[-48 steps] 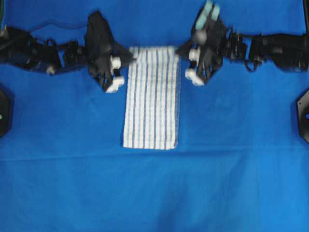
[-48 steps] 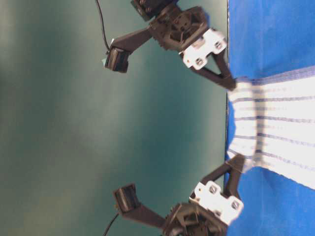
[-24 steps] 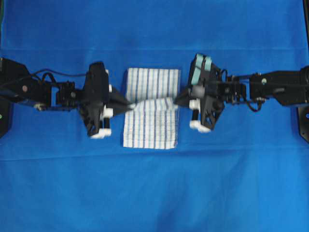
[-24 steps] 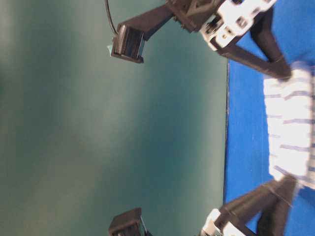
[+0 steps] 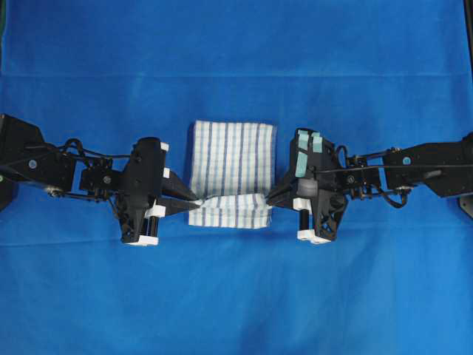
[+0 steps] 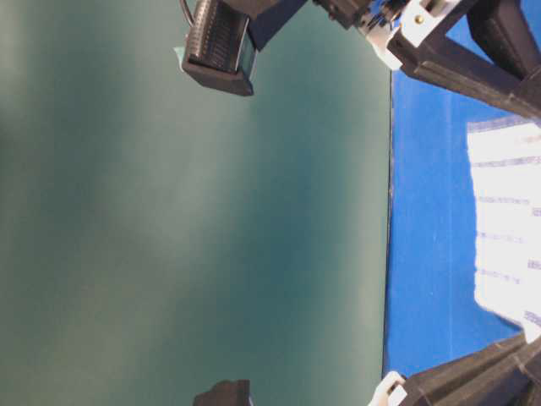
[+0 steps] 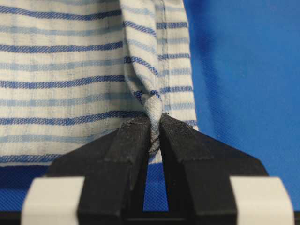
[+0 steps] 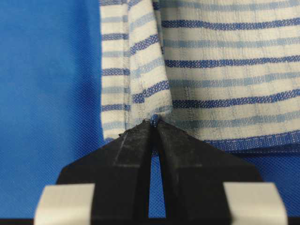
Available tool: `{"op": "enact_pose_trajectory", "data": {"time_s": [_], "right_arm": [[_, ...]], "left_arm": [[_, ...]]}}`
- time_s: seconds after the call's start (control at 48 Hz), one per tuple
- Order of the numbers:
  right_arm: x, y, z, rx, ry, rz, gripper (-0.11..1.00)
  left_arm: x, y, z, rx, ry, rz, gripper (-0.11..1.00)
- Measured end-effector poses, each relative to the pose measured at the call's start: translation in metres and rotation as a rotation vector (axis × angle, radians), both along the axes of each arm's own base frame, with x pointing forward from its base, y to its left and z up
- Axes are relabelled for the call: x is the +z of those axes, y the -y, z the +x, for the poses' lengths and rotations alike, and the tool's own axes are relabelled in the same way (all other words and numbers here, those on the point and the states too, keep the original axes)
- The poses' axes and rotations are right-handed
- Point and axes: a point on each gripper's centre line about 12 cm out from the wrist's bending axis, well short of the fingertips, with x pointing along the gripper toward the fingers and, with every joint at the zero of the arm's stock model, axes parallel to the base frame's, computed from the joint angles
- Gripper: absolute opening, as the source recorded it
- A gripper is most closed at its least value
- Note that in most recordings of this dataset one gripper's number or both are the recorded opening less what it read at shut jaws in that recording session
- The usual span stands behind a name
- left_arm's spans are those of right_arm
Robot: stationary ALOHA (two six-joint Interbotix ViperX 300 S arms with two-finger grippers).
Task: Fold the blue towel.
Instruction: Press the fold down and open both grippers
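The blue towel (image 5: 233, 163), white with thin dark-blue stripes, lies doubled over in the middle of the cloth-covered table. Its folded-over edge hangs a little short of the near hem (image 5: 229, 217). My left gripper (image 5: 194, 201) is shut on the towel's left corner, which is bunched between the fingertips (image 7: 153, 123). On the other side my right gripper (image 5: 270, 198) is shut on the right corner (image 8: 153, 121). In the table-level view only the towel's end (image 6: 507, 220) and parts of both arms show.
A plain blue tablecloth (image 5: 236, 296) covers the whole table. Both arms reach in from the left (image 5: 44, 163) and right (image 5: 429, 159) sides at mid height. A black fixture (image 5: 467, 203) sits at the right edge.
Both grippers have carried the towel's far edge towards the near edge, folding the long strip over itself. The held edge now hangs just short of the near hem.
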Motion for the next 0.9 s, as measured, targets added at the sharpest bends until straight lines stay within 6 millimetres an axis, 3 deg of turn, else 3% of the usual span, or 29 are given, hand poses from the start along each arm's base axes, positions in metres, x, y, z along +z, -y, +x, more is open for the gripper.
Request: {"op": "enact_pose_trajectory", "data": {"time_s": [0.438, 0.48, 0.563, 0.667, 0.772, 0.897], "right_arm": [[0.006, 0.0, 0.007, -0.01, 0.024, 0.011, 0.06], [0.007, -0.001, 0.008, -0.01, 0.027, 0.012, 0.1], [0.008, -0.001, 0.009, -0.011, 0.028, 0.015, 0.34], [0.009, -0.004, 0.009, -0.004, 0.031, 0.016, 0.6], [0.011, -0.008, 0.011, 0.006, 0.036, 0.015, 0.55], [0.026, -0.008, 0.009, 0.014, 0.051, 0.01, 0.51]], "left_arm": [[-0.008, -0.006, 0.001, 0.016, -0.037, 0.005, 0.06], [-0.009, -0.005, 0.002, 0.014, -0.038, 0.005, 0.11], [-0.009, -0.006, 0.002, 0.016, -0.038, 0.005, 0.28], [-0.009, -0.005, 0.002, 0.014, -0.038, 0.006, 0.58], [-0.005, -0.005, 0.001, 0.008, -0.033, 0.013, 0.79], [0.011, -0.005, -0.001, 0.002, -0.022, 0.017, 0.79]]}}
